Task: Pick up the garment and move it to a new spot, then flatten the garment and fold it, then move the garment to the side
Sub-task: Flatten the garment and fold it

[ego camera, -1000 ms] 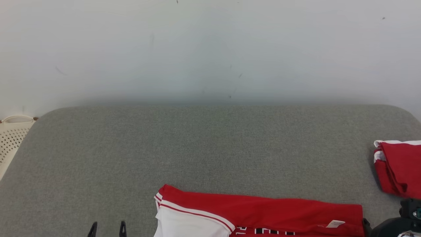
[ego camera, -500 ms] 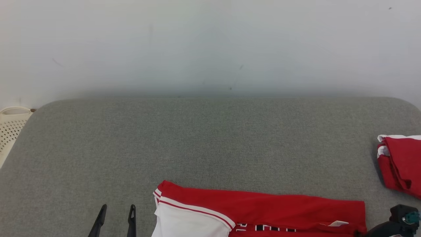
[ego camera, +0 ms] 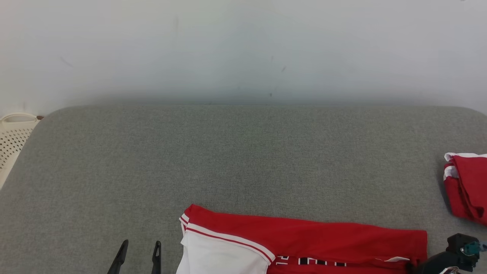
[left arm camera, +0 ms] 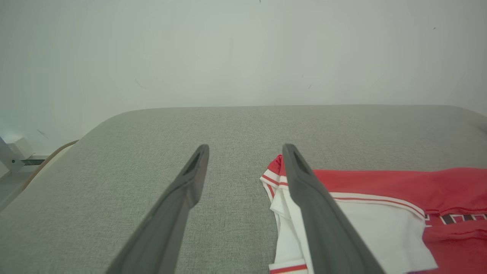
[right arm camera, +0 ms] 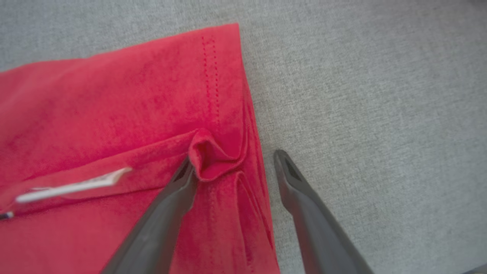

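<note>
red-and-white shirt (ego camera: 304, 236) lies flat at the grey cushion's (ego camera: 228, 160) near edge, open fabric beyond. left gripper (ego camera: 140, 247) hovers spread beside it; right gripper (right arm camera: 234, 160), jaws apart, straddles the red hem, perhaps touching a pucker.

The garment (ego camera: 304, 243) lies on the padded table (ego camera: 243, 160), at its near edge. A second garment (ego camera: 466, 186) sits at the right edge, farther back — well apart. A basket (ego camera: 13, 137) stands beyond the left end, a wall (ego camera: 243, 45) behind. The left gripper (ego camera: 140, 243) is just left of the garment — the right gripper (right arm camera: 234, 161) at its right end.
</note>
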{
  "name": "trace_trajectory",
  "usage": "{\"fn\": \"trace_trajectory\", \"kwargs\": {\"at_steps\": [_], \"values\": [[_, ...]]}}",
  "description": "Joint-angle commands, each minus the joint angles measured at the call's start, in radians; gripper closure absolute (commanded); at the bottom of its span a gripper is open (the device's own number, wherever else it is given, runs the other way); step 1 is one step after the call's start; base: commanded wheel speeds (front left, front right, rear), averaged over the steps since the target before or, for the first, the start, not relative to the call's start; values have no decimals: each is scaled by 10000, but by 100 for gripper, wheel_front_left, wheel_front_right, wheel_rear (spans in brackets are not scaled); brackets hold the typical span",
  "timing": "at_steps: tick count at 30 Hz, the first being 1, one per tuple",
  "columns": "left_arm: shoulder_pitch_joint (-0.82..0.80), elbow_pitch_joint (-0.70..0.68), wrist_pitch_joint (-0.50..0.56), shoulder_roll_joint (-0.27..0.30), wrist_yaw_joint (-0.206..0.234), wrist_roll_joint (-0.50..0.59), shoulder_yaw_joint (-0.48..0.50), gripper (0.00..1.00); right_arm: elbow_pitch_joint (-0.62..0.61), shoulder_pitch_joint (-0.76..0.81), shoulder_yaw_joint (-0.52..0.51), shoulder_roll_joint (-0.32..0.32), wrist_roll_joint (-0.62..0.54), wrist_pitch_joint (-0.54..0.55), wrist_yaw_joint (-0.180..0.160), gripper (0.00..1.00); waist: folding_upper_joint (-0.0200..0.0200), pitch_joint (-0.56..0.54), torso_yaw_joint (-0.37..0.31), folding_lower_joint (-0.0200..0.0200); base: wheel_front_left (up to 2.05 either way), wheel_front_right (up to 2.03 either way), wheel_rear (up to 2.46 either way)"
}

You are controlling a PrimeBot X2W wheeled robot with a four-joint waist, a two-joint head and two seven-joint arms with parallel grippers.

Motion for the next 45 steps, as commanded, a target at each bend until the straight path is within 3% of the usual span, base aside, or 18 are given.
{"fn": "trace_trajectory", "kwargs": {"at_steps": [1,2,12,18,21,24,32,39,45], "values": [[69,-50,-61,-8,-11,49,-12,0,193,-19,36,66,38,22,-22,89,0,-3,21,-1,0,0,0],[108,-48,-57,-24,-15,39,-41,0,280,-37,5,65,21,46,-22,100,0,-12,38,-1,0,0,0],[264,-48,-88,-135,107,-110,60,0,168,89,-561,-163,-228,-32,-31,100,0,-184,0,-1,0,0,0],[345,-53,-147,-315,30,-137,156,0,-1147,-54,-1310,-186,-676,7,-25,100,0,-333,-37,-1,0,0,0],[412,262,-150,-346,-267,-240,318,0,-2076,178,-1256,-107,-669,545,-23,100,0,-390,-24,-1,0,0,0],[323,592,-167,-526,-774,-200,667,0,-3140,558,-636,-70,-611,1427,-23,100,0,-441,-23,-1,0,0,0],[369,1306,-155,-1295,-1965,394,1579,0,-5532,1236,2884,14,1916,3777,-22,100,0,-583,-64,-1,0,0,0],[173,1651,-156,-1865,-2480,938,1961,0,-5158,856,4680,42,2883,3768,-22,100,0,-649,113,-1,0,0,0],[213,1809,-157,-2212,-2762,1332,2225,0,-3642,280,6016,50,4133,2625,-22,100,0,-690,435,-1,0,0,0]]}}
